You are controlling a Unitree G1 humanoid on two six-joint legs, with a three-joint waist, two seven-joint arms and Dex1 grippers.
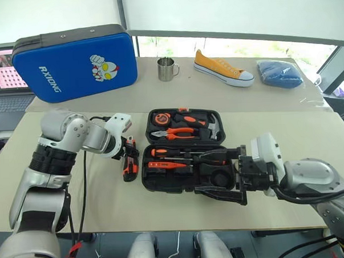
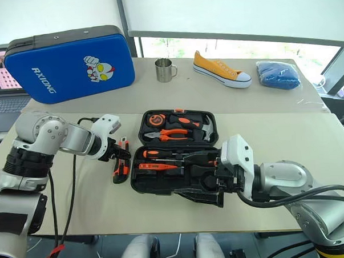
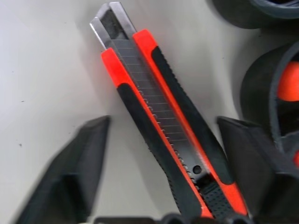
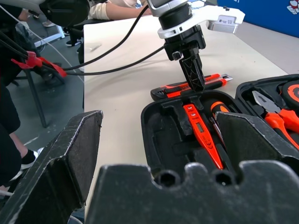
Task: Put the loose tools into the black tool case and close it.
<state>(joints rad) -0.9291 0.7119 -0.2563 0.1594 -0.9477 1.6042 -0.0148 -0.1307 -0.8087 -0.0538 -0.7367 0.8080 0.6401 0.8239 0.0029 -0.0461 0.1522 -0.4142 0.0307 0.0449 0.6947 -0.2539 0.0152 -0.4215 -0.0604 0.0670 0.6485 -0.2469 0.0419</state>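
utility knife (image 3: 163, 135) lies on table (image 1: 107, 206) just left of black tool case (image 1: 184, 157), long axis running front-to-back. left gripper (image 1: 129, 149) straddles it, fingers spread either side, not yet pinching. right gripper (image 1: 241, 180) spread wide at case's right end, farther off.

1. Your two head views look forward and down from above the table (image 1: 164, 215). They take in the open black tool case (image 1: 186, 182) near the front edge and a blue padded case (image 1: 72, 62) at the far side. Both cover the same scene, slightly offset sideways.
2. Your left wrist view looks steeply down, very near the tabletop, along the left gripper (image 3: 163, 163), with the utility knife (image 3: 163, 126) close up between the fingers.
3. Your right wrist view looks low and nearly level across the case toward the left gripper, knife and table edge.
4. All four views share the knife and the case's edge beside it.
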